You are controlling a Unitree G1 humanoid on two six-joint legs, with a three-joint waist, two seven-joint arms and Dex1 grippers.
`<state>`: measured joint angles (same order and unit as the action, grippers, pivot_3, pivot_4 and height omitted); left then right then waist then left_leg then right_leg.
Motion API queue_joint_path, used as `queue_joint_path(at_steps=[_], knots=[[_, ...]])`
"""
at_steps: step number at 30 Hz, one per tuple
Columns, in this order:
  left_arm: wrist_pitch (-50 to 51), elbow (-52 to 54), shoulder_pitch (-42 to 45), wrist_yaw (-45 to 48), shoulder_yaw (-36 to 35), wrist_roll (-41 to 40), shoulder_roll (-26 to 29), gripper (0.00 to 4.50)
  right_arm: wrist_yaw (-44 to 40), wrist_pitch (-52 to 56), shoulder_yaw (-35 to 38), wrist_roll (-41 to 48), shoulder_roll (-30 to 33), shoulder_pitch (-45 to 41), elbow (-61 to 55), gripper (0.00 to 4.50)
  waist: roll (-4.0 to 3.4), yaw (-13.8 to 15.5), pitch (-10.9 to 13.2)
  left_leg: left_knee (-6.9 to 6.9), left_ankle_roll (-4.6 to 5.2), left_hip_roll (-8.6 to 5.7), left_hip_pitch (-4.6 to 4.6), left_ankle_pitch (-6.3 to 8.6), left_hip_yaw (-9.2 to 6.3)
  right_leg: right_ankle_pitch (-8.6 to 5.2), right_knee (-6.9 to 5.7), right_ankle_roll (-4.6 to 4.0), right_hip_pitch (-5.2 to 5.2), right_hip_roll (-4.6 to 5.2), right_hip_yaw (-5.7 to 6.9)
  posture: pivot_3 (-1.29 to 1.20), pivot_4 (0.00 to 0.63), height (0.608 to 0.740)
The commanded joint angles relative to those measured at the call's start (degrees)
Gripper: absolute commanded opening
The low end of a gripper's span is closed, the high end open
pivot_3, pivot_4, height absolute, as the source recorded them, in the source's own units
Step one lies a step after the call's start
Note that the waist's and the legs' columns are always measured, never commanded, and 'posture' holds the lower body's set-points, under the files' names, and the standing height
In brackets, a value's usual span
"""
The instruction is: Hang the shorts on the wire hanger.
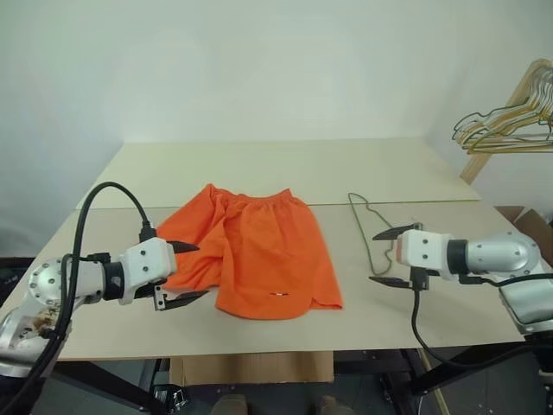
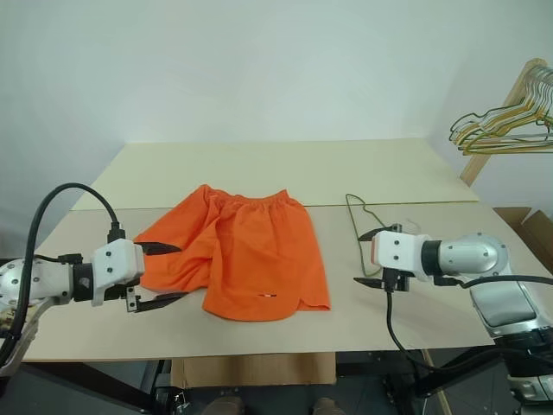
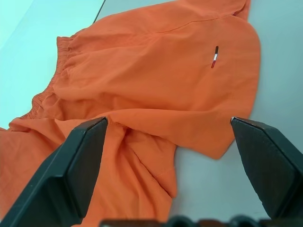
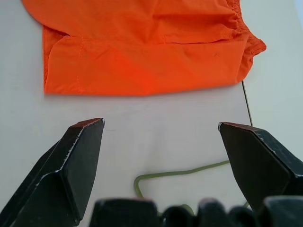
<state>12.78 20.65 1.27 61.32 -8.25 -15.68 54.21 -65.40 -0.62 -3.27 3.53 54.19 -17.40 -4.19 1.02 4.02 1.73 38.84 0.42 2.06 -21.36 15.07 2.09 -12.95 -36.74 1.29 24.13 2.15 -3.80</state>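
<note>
Orange shorts (image 1: 251, 251) are spread flat mid-table (image 1: 285, 169), the wire hanger (image 1: 370, 232) lying just beside them rightward. Left gripper (image 1: 183, 273) and right gripper (image 1: 390, 257) are held wide apart, empty, flanking the shorts.

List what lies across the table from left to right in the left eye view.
Left tool, open → bright orange fabric shorts → thin dark grey-green wire hanger → right tool, open.

A bare test room or lab: plain white walls (image 1: 259, 60), pale board tables (image 1: 285, 169) pushed together, and a wooden rack (image 1: 505, 112) holding wire hangers (image 1: 510, 121).
</note>
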Motion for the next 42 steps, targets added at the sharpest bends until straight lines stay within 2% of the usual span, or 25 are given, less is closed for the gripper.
queue_joint_path(at_steps=[1,10,15,18,22,25,32,35,42], knots=[[-0.4,0.1,1.27,-1.71,-0.11,0.95,-0.29,4.5,0.16,-0.14,0.86,0.51,0.25,-1.67,-0.65,4.48,0.0,0.01,0.0,0.0,0.0,0.0,0.0,0.0,0.0,0.0,0.0,0.0,0.0,0.0,0.0,0.18,0.0,0.74],[-1.04,0.49,1.73,-1.95,1.47,2.19,-0.49,4.5,0.39,-0.41,0.46,0.34,0.0,-1.79,-0.5,4.48,0.0,0.03,0.0,-0.01,0.0,0.0,0.0,0.0,0.0,-0.02,0.0,0.02,0.0,0.0,0.0,0.18,0.0,0.74],[3.65,2.83,4.93,-4.47,5.82,2.49,-2.71,4.5,0.54,-0.31,0.4,0.47,-0.15,-1.76,-0.41,4.48,0.01,0.15,0.0,0.0,0.0,-0.01,0.0,0.0,0.0,-0.02,0.0,0.03,-0.02,0.0,0.0,0.16,0.0,0.74],[6.55,3.79,8.45,-7.3,10.72,3.74,-6.72,4.5,1.02,-0.07,0.62,0.18,-0.16,-1.98,-0.1,4.48,0.01,0.3,0.0,0.01,0.0,-0.03,0.0,0.0,0.0,-0.01,-0.01,0.02,-0.03,0.0,-0.01,0.15,0.0,0.74],[8.72,3.53,13.59,-11.62,19.05,6.92,-15.43,4.5,1.92,0.66,1.85,0.28,0.45,-1.67,-0.53,4.48,0.02,0.61,0.0,0.04,0.0,-0.09,-0.02,0.0,-0.01,0.05,0.01,-0.03,-0.06,0.01,-0.05,0.13,0.0,0.74],[10.85,2.59,15.58,-13.0,23.79,9.69,-18.69,4.5,2.77,0.79,2.06,-0.08,0.67,-1.12,-0.59,4.48,0.03,0.35,0.0,0.03,0.08,-0.12,-0.01,0.04,-0.01,0.05,0.02,-0.03,-0.05,0.0,-0.13,0.12,0.0,0.74],[18.73,1.25,19.4,-10.55,33.6,10.5,-23.34,4.5,4.76,1.3,0.82,-1.72,-0.19,-1.76,-0.18,4.48,0.04,-0.31,0.0,0.04,0.1,-0.14,0.04,0.06,-0.01,0.04,0.0,-0.02,-0.08,-0.02,-0.19,0.12,0.0,0.74],[21.21,0.53,20.74,-8.94,35.44,10.13,-24.0,4.5,4.95,1.2,0.41,-2.19,-0.32,-2.05,-0.11,4.48,0.05,-0.4,0.01,0.05,0.11,-0.14,0.06,0.05,-0.02,0.04,-0.03,-0.02,-0.08,-0.04,-0.19,0.11,0.0,0.74],[25.54,-3.71,22.39,-11.69,39.26,13.92,-26.01,4.5,4.97,1.02,0.24,-2.64,-0.37,-2.06,-0.25,4.48,0.05,-0.71,0.01,0.04,0.12,-0.15,0.07,0.06,-0.03,0.03,0.0,-0.01,-0.09,-0.04,-0.21,0.1,0.0,0.74]])
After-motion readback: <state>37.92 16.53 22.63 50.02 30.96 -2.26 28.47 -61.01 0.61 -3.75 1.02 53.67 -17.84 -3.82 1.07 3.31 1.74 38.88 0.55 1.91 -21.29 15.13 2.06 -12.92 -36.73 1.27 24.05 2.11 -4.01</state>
